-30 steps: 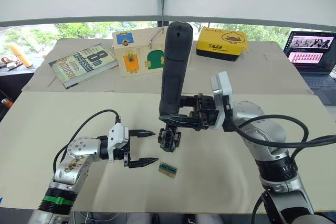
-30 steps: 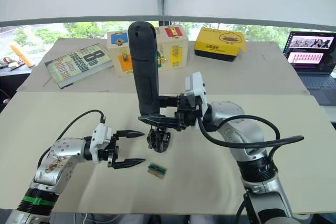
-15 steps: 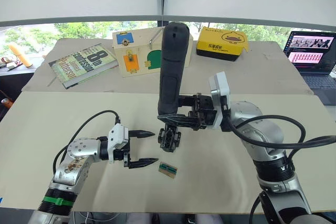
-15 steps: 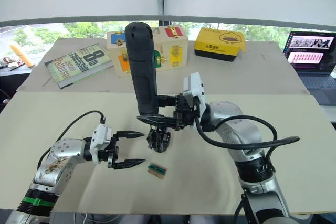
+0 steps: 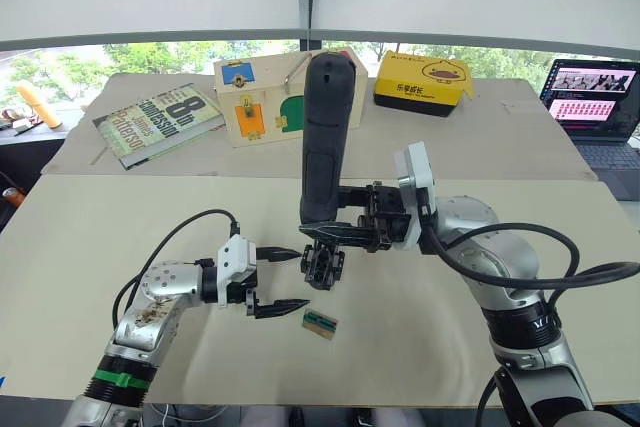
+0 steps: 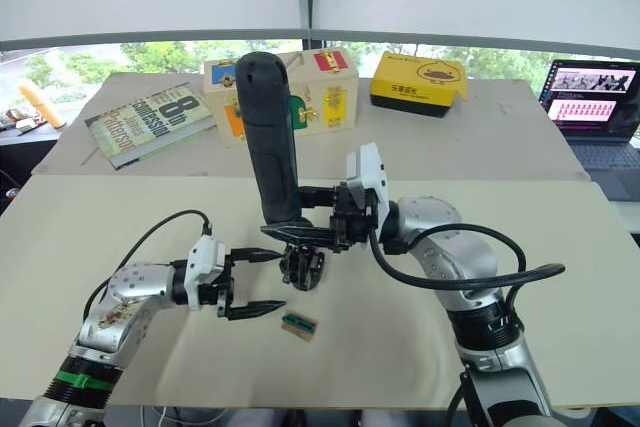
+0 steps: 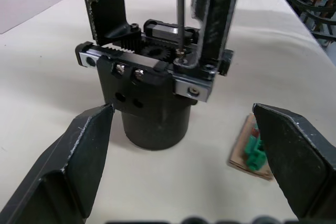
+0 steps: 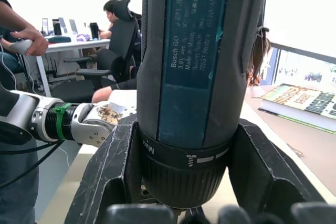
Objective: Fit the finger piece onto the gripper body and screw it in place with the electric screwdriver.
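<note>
My right gripper (image 5: 335,234) is shut on the electric screwdriver (image 5: 325,137), a thick black cylinder held upright, with the fingers (image 8: 115,171) clamped round its collar. Its thin bit (image 7: 179,14) comes down onto a screw on top of the gripper body (image 5: 322,265), a small black blocky part standing on the table. A black ridged finger piece (image 7: 215,19) stands upright on the body right beside the bit. My left gripper (image 5: 303,278) is open, just left of the body; its fingers (image 7: 79,166) flank the body without touching it.
A small tan-and-green block (image 5: 320,323) lies just in front of the gripper body. At the back of the table are a book (image 5: 160,122), a wooden box with coloured shapes (image 5: 265,97), a yellow box (image 5: 424,82) and a laptop (image 5: 595,97). People sit at desks (image 8: 115,14) in the background.
My left gripper has crept right, closer to the gripper body, still open. The screwdriver's top has shifted slightly left, its bit staying over the body.
</note>
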You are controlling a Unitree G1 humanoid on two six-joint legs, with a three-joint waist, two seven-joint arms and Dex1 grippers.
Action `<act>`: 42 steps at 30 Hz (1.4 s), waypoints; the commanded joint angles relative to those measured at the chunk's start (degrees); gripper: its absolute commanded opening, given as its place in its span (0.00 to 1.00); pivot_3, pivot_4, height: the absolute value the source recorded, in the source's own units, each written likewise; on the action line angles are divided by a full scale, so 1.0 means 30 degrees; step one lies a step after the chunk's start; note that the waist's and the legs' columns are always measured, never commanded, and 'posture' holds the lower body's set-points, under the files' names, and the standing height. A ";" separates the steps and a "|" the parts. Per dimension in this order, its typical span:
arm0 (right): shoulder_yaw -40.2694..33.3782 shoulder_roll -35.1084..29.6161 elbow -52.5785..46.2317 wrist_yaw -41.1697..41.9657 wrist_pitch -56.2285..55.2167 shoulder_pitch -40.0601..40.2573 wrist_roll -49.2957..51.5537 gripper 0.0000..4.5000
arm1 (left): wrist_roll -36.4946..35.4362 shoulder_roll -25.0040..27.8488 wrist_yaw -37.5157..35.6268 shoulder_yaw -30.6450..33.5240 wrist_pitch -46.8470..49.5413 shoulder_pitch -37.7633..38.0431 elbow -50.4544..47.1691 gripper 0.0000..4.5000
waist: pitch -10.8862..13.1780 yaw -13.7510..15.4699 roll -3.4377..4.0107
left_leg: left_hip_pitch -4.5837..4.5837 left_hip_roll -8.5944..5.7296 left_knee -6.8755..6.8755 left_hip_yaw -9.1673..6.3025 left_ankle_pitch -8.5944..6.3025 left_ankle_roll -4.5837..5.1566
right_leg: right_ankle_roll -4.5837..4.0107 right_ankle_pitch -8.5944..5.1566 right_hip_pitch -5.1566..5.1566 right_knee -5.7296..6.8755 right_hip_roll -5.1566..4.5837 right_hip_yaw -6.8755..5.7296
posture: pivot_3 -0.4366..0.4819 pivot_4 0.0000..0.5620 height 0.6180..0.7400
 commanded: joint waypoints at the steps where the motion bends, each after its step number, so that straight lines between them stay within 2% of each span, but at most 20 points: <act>1: -0.0345 0.0061 -0.0733 0.0028 -0.0620 -0.0262 0.0084 0.42 | 0.0699 -0.0182 0.0362 -0.0424 -0.0302 -0.0616 0.0417 1.00 | 0.0000 0.0006 0.0000 | 0.0000 -0.0001 0.0000 0.0001 0.0000 0.0000 | 0.0000 0.0000 0.0002 0.0002 0.0000 0.0001 | 0.48 0.27 1.00; 8: -0.0347 0.0052 -0.0811 0.0011 -0.0552 -0.0247 0.0089 0.42 | 0.1591 -0.0542 0.0482 -0.1039 -0.0594 -0.1480 0.2109 1.00 | 0.0000 -0.0006 -0.0001 | 0.0002 0.0002 0.0001 0.0003 0.0001 0.0000 | 0.0001 0.0000 0.0004 0.0011 0.0006 -0.0002 | 0.48 0.27 1.00; 23: -0.0315 0.0012 -0.0864 -0.0080 -0.0448 -0.0262 0.0013 0.42 | 0.1945 -0.2023 -0.0407 -0.2062 -0.1288 -0.3402 0.4850 1.00 | -0.0002 0.0005 -0.0003 | 0.0002 -0.0003 0.0005 0.0003 0.0003 -0.0001 | 0.0002 0.0001 0.0014 0.0016 0.0004 -0.0008 | 0.48 0.27 1.00; 33: -0.0319 -0.0053 -0.0970 -0.0191 -0.0392 -0.0205 -0.0040 0.42 | 0.2298 -0.2611 -0.0740 -0.2189 -0.1824 -0.3775 0.5783 1.00 | -0.0002 0.0009 -0.0004 | 0.0002 -0.0003 0.0006 -0.0002 0.0004 0.0000 | 0.0004 0.0002 0.0018 0.0020 0.0004 -0.0007 | 0.48 0.27 1.00; 36: -0.0269 -0.0037 -0.0921 -0.0217 -0.0376 -0.0213 -0.0113 0.42 | 0.2547 -0.2670 -0.0723 -0.2262 -0.2038 -0.3824 0.6095 0.81 | -0.0003 0.0012 -0.0005 | 0.0004 -0.0004 0.0008 -0.0003 0.0004 0.0000 | 0.0005 0.0003 0.0021 0.0017 0.0000 -0.0007 | 0.48 0.27 1.00; 39: -0.0150 0.0001 -0.0880 -0.0241 -0.0327 -0.0189 -0.0223 0.42 | 0.2756 -0.2697 -0.0709 -0.2379 -0.2262 -0.3769 0.6270 0.51 | -0.0004 0.0011 -0.0005 | 0.0009 -0.0002 0.0011 -0.0004 0.0004 0.0000 | 0.0005 0.0003 0.0024 0.0015 -0.0001 -0.0005 | 0.48 0.27 1.00; 42: -0.0011 0.0033 -0.0804 -0.0301 -0.0329 -0.0141 -0.0354 0.42 | 0.2853 -0.2761 -0.0698 -0.2446 -0.2394 -0.3715 0.6313 0.51 | -0.0004 0.0020 -0.0006 | 0.0013 -0.0002 0.0012 -0.0006 0.0004 0.0000 | 0.0005 0.0003 0.0030 0.0015 -0.0001 -0.0005 | 0.48 0.27 1.00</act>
